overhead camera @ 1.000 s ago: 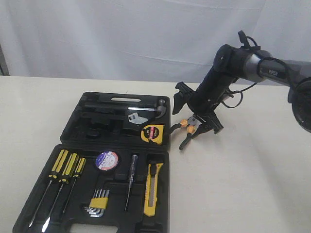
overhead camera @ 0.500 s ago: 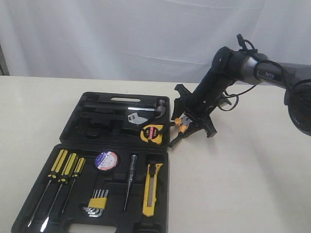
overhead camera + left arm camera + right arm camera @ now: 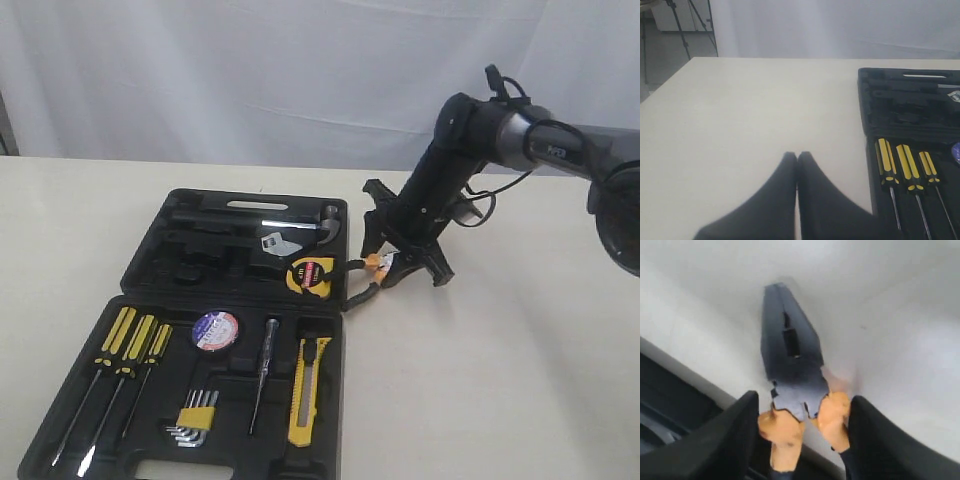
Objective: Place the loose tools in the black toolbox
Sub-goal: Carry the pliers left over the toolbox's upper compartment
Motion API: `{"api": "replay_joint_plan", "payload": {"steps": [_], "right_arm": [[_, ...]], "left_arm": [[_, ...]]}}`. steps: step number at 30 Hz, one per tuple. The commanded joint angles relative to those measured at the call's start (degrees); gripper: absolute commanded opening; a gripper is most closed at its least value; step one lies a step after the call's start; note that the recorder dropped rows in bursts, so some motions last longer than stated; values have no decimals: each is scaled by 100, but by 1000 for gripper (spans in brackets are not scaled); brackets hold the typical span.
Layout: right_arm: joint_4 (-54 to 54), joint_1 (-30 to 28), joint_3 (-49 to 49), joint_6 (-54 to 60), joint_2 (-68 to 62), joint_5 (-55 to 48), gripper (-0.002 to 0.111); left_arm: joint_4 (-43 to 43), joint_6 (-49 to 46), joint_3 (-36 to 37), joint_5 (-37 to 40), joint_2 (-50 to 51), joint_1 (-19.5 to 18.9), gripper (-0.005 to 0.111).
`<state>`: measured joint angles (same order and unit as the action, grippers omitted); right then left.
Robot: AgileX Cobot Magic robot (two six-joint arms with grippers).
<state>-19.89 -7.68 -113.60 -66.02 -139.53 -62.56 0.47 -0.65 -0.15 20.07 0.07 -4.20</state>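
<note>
R claw [image 3: 802, 437] clamped on pliers [image 3: 792, 365] by orange-black handles, just right of black toolbox's [image 3: 150, 268] far half (handles twd box, nose away), L claw [image 3: 796, 156] pinched shut, empty, above table [image 3: 740, 115].

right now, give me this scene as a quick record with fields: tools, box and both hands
right hand: closed against the two orange handles of the pliers
pliers position: outside the black toolbox, beside its right edge in the exterior view
left hand: shut, empty, over bare table
in the toolbox: tape measure, tape roll, utility knife
left to do: pliers into the toolbox
</note>
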Motion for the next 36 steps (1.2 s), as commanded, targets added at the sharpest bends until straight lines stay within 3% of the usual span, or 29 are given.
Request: {"api": "replay_joint_plan", "payload": {"steps": [1, 14, 20, 29, 36], "right_arm": [[977, 120, 34, -667, 581, -302, 0], [1076, 552, 34, -1619, 1189, -699, 0], [930, 1245, 34, -3432, 1411, -601, 0], [1297, 2421, 34, -4907, 1444, 872, 0], [1897, 2932, 34, -5444, 1318, 1558, 0]], "left_arm": [[-47, 24, 15, -45, -7, 27, 0], [-47, 24, 15, -45, -7, 27, 0], [-47, 24, 15, -45, -7, 27, 0], [-47, 24, 15, -45, -7, 27, 0], [-47, 24, 15, -45, -7, 27, 0]]}}
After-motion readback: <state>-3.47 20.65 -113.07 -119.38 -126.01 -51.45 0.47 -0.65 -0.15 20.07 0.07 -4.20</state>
